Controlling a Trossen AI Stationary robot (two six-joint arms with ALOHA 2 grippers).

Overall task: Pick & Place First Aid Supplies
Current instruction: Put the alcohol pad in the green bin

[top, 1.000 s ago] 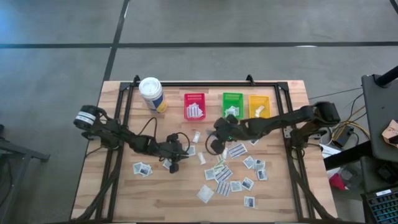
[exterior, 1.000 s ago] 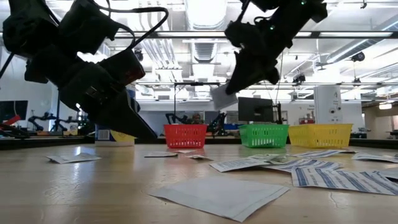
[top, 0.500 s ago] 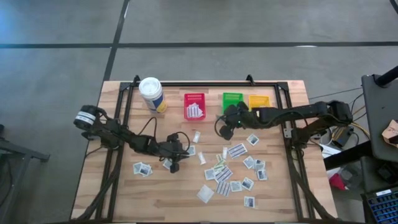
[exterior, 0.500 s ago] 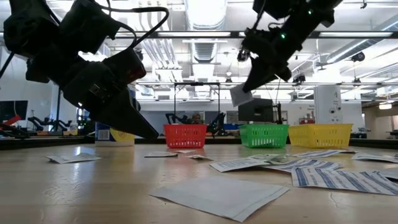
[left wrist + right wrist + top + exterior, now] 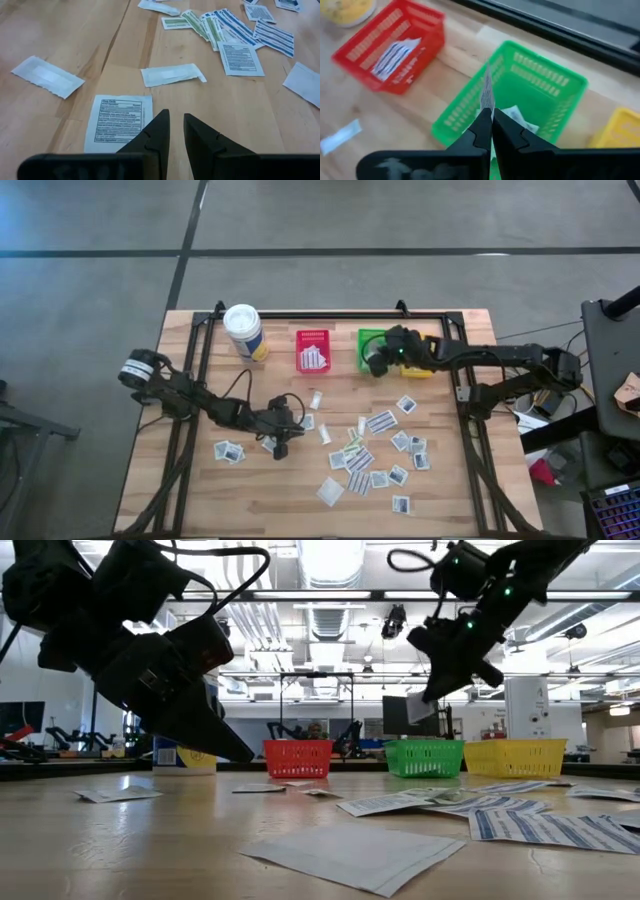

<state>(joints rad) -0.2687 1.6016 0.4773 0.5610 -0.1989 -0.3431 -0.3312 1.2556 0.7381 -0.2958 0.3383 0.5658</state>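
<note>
Table: red bin, green bin, yellow bin along far edge; right gripper over green bin; packets scattered near-right; left gripper centre.

First aid supplies: small flat white packets, some blue-printed, scattered flat on the surface; some in the bins; one packet edge-on, pinched in jaws above green bin.
</note>
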